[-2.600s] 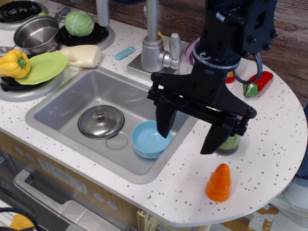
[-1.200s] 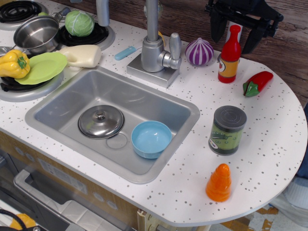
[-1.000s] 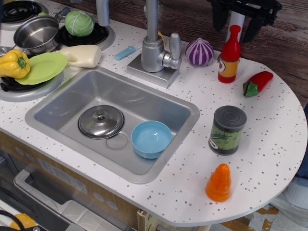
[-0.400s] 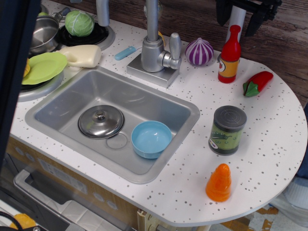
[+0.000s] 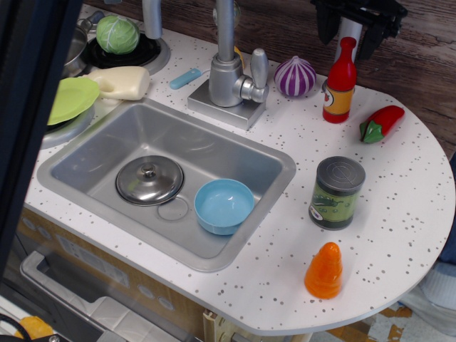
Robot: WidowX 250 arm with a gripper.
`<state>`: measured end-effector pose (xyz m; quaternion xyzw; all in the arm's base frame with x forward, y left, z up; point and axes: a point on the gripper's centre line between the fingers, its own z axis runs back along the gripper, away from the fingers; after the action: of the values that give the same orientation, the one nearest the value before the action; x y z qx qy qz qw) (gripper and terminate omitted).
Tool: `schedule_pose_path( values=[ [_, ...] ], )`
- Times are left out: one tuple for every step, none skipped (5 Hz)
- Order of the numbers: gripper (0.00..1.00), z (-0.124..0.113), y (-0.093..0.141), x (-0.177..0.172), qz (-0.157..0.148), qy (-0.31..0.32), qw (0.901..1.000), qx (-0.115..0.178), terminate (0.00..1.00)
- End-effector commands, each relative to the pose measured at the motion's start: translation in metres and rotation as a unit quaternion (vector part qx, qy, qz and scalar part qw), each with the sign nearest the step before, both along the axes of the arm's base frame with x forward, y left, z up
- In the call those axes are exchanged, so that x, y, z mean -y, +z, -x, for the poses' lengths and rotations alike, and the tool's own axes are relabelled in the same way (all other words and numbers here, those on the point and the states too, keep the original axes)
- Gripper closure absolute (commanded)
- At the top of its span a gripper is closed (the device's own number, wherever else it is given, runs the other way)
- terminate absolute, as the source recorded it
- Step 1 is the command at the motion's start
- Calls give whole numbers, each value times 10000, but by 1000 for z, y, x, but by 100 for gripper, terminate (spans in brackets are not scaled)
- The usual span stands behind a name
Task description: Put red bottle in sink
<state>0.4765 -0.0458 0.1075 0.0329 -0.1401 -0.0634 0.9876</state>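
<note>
The red bottle (image 5: 339,80) stands upright on the white counter at the back right, with a yellow-orange label band. My gripper (image 5: 348,39) hangs open right above its cap, one black finger on each side of the neck, not touching it. The silver sink (image 5: 92,162) lies to the left of centre. It holds a steel pot lid (image 5: 149,180) and a light blue bowl (image 5: 224,206).
A purple onion (image 5: 295,75) and the faucet (image 5: 229,65) stand left of the bottle. A red chili pepper (image 5: 381,123) lies to its right. A green can (image 5: 336,192) and an orange cone toy (image 5: 324,270) stand nearer the front. A dark blurred shape (image 5: 28,107) covers the left edge.
My gripper went level from over the sink's right rim to the back right above the bottle. A dark shape has come in over the left edge, hiding the yellow pepper and pot.
</note>
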Motion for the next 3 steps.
schedule_pose_path(
  values=[
    [0, -8, 18, 0, -1, -53, 9995, 311, 0],
    [100, -7, 18, 0, 39, -63, 9996, 286, 0],
    [100, -5, 15, 2, 66, -31, 9994, 325, 0]
  ],
)
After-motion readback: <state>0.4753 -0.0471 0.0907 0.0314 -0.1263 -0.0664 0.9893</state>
